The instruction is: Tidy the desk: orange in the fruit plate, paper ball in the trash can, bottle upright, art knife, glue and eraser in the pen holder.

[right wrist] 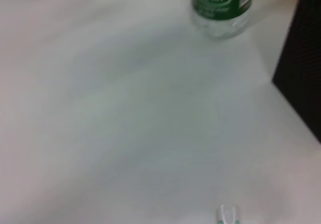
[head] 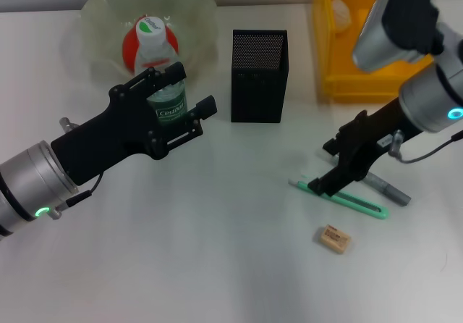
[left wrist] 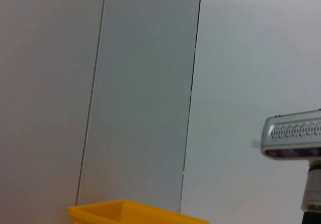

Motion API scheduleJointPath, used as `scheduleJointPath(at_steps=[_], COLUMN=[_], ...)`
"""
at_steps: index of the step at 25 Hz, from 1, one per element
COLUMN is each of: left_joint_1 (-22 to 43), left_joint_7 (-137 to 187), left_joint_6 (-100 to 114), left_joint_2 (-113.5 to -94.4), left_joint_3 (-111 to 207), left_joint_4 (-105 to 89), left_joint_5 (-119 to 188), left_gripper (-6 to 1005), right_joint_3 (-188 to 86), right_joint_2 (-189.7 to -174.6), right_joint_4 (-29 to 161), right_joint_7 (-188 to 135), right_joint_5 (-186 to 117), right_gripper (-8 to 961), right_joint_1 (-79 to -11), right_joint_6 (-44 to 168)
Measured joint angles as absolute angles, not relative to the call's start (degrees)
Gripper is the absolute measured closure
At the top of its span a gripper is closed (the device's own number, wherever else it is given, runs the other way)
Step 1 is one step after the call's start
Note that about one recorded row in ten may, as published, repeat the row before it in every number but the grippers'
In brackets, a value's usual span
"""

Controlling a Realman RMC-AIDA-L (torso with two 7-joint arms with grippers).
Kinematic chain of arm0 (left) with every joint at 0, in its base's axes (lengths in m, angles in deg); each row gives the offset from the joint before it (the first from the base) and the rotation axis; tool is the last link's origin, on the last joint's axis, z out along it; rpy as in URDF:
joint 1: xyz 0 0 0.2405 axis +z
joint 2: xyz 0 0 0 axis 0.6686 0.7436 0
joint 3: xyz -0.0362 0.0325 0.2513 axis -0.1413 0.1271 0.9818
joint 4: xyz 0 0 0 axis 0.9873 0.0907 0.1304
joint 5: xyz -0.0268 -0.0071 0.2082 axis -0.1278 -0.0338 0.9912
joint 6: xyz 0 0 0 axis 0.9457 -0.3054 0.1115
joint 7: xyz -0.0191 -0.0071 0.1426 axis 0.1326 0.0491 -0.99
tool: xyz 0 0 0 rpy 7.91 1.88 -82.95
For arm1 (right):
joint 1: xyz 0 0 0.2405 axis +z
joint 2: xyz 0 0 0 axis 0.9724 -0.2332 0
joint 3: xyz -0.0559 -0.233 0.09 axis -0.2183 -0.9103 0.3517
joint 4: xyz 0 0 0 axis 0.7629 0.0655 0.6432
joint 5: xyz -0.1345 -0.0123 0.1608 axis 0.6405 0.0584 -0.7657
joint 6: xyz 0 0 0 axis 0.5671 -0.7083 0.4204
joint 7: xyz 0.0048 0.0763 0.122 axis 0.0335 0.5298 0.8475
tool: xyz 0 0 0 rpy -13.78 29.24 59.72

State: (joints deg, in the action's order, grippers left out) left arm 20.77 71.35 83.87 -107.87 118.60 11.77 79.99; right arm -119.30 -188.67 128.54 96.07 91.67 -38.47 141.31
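Note:
The bottle [head: 165, 84] with a green label and white cap stands upright beyond my left gripper [head: 192, 87], which looks open. Its base also shows in the right wrist view [right wrist: 220, 5]. The orange [head: 130, 48] lies in the clear fruit plate [head: 94, 19] behind the bottle. My right gripper [head: 324, 167] is low over the left end of the green art knife [head: 358, 203], fingers apart; the knife's tip shows in the right wrist view [right wrist: 227, 215]. The grey glue stick [head: 387, 189] lies beside the knife. The eraser [head: 334, 238] lies nearer me.
The black mesh pen holder [head: 259, 77] stands mid-table, also in the right wrist view [right wrist: 301, 58]. The yellow trash can [head: 362, 84] is at the back right with a paper ball [head: 340, 11] inside; its rim shows in the left wrist view [left wrist: 130, 211].

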Motion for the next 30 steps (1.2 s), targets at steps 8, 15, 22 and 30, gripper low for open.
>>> scheduleJointPath(at_steps=[8,15,22,30], left_joint_1=[20.7,20.72,20.5,20.41], left_joint_7=[71.31,71.29,71.53,71.6], left_joint_6=[83.85,83.86,83.9,83.9], left_joint_2=[-108.05,-108.05,-108.04,-108.05], left_joint_3=[118.66,118.61,118.55,118.55], left_joint_4=[11.55,11.55,11.55,11.55], left_joint_5=[79.95,79.95,79.95,79.95], left_gripper=[244,244,244,245], right_joint_3=[-125.62,-127.41,-129.42,-130.28], right_joint_2=[-188.67,-188.74,-188.77,-188.93], right_joint_4=[124.35,120.21,119.66,119.67], right_joint_7=[95.92,96.11,96.46,96.55], right_joint_5=[91.77,91.84,92.86,92.71], right_gripper=[152,305,464,511], right_joint_1=[-37.63,-35.87,-35.58,-35.47], right_joint_6=[136.16,133.79,131.85,130.75])
